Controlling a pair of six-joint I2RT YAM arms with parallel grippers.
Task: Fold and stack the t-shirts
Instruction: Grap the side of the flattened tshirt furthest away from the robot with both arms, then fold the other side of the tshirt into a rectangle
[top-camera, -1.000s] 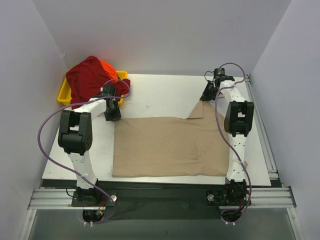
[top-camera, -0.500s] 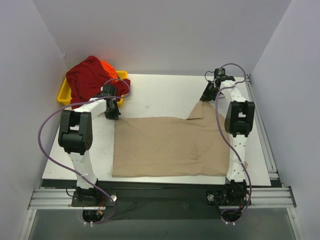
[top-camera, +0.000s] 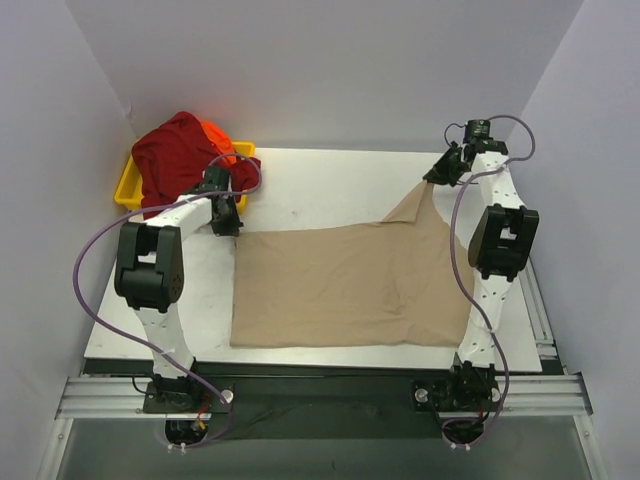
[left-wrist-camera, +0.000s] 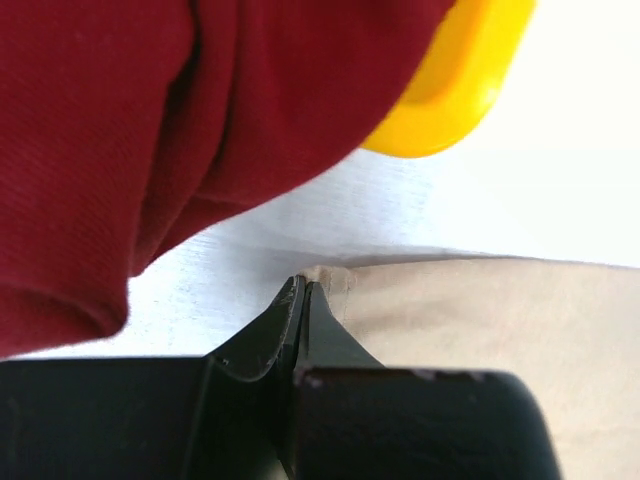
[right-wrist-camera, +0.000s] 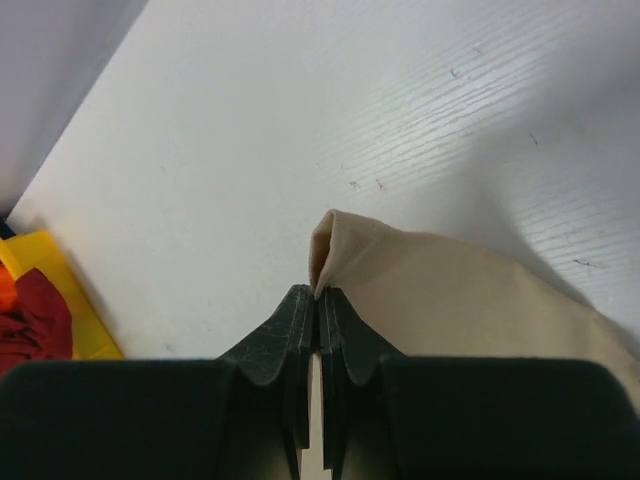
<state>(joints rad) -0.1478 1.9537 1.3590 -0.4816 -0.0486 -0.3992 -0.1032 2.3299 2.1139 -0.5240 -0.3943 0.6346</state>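
The tan t-shirt (top-camera: 350, 285) lies spread on the white table (top-camera: 320, 180), its far corners pinched in the closed left gripper (top-camera: 228, 222) and right gripper (top-camera: 441, 172). Each bite looks thin, so pulling could slip a corner free. The left arm could also snag the dark red t-shirt (top-camera: 175, 150) spilling from the yellow tray (top-camera: 126, 192) beside it. Plain walls enclose the table.

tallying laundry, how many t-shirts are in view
3. The tan t-shirt lies spread in the middle; the dark red t-shirt is heaped on the yellow tray at far left; the orange t-shirt peeks out behind it. More could hide underneath.
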